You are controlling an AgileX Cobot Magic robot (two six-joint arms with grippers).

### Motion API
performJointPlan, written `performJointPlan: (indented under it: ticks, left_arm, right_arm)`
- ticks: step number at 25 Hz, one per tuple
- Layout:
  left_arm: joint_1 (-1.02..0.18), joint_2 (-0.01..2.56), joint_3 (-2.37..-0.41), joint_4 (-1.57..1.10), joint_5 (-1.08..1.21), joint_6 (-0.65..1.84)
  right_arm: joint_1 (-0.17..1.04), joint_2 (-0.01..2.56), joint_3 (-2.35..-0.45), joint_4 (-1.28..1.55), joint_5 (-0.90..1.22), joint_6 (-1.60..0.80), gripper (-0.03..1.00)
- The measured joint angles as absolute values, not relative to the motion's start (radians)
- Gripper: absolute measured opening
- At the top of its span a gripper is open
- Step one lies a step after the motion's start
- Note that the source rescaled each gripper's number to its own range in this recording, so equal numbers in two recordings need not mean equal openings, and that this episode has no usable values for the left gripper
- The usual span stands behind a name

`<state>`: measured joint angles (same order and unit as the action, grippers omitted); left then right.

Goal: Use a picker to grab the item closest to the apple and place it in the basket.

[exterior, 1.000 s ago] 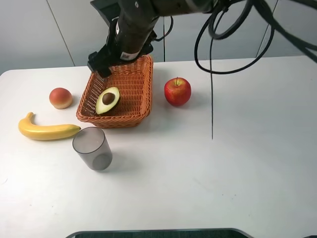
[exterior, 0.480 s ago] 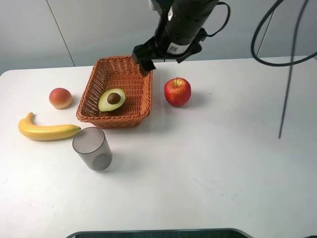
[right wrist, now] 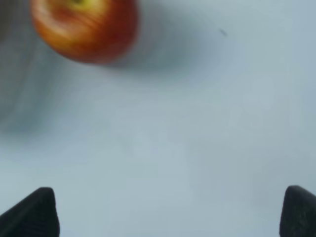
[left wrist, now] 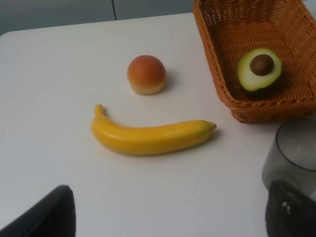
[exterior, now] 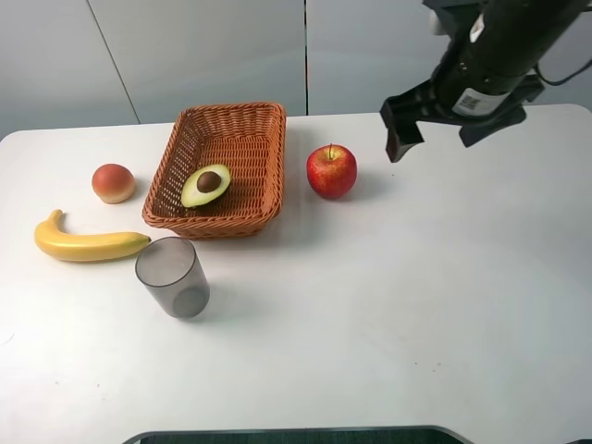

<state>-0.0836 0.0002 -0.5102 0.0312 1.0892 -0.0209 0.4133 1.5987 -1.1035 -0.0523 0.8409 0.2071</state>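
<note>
The woven orange basket (exterior: 252,139) stands at the back of the table, and a halved avocado (exterior: 205,185) with its brown pit lies inside it. Just right of the basket sits the red apple (exterior: 331,170). My right gripper (exterior: 442,137) hangs open and empty in the air, to the right of the apple and above the table. The right wrist view shows the apple (right wrist: 84,27) blurred, far from the gripper (right wrist: 165,212). My left gripper (left wrist: 168,217) is open and empty, looking over the basket (left wrist: 207,44) and avocado (left wrist: 259,68). It is out of the high view.
Left of the basket, a peach (exterior: 113,182) and a yellow banana (exterior: 88,242) lie on the white table (exterior: 370,305). A grey translucent cup (exterior: 172,276) stands in front of the basket. The left wrist view shows the banana (left wrist: 150,136), peach (left wrist: 146,74) and cup (left wrist: 294,153).
My right arm has swung from above the basket's left side to the right, past the apple. The avocado has shifted slightly in the basket.
</note>
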Motion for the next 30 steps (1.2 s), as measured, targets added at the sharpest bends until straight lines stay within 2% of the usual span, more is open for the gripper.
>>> performJointPlan:
  ticks: [9,15,22,30]
  left_arm:
    - [-0.084,0.0,-0.51,0.031,1.089,-0.021]
    - [-0.084,0.0,-0.51,0.031,1.089,-0.021]
    - [-0.084,0.0,-0.51,0.031,1.089,-0.021]
    - [-0.084,0.0,-0.51,0.031,1.089,-0.021]
  right_arm:
    - [0.277,1.38,-0.933,-0.039,0.848,0.2,0.9]
    - [0.269,1.188,-0.845,-0.036,0.871,0.185,0.9]
    - [0.269,0.825,-0.7,-0.039,0.893,0.181,0.9]
    - [0.269,0.418,-0.618,-0.069,1.064,0.179,0.9]
